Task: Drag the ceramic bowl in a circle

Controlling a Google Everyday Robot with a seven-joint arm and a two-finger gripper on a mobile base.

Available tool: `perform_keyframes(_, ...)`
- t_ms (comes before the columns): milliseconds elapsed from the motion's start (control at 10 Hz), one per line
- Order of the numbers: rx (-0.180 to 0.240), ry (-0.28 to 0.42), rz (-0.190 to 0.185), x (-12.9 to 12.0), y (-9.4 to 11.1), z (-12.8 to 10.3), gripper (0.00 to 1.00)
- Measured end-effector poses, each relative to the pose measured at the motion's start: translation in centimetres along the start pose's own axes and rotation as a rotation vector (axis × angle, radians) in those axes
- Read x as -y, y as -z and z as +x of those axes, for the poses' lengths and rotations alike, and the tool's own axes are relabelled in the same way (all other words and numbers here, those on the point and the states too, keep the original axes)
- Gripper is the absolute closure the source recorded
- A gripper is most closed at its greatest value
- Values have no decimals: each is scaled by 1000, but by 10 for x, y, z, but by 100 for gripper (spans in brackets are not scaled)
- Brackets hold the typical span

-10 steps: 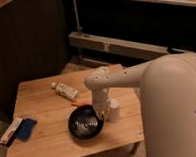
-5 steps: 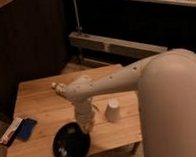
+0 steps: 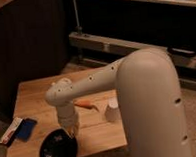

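Gripper: your gripper (image 3: 69, 131) hangs under the white arm (image 3: 87, 86), right at the far rim of the ceramic bowl (image 3: 58, 149). Its fingers are drawn fully together; they pinch the rim.
Bowl: the black bowl is held tilted in the air above the near edge of the tabletop (image 3: 35, 99), toward the left corner, and seems to overhang that edge slightly.
Step in hand: you look to be partway round the circle, at the point closest to the near edge.
Next move: I judge you should curve the bowl away from the edge, back toward the middle of the tabletop, keeping contact steady on the rim.
Risk: pulling any nearer could carry the bowl past the edge.
Neighbours: the white cup (image 3: 112, 111) stands near the right edge; the orange item (image 3: 86, 105) lies midway; a blue packet (image 3: 25, 128) rests by the left edge.
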Motion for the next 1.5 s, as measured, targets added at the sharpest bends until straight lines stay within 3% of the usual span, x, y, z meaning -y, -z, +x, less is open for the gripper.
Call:
perform_keyframes(600,66,-23,-37,39,13,-105,100)
perform_keyframes(800,72,-73,-30,65,14,-120,100)
perform_keyframes(1100,73,-186,-10,102,16,-101,100)
perform_keyframes(1500,62,-339,25,154,17,-22,100)
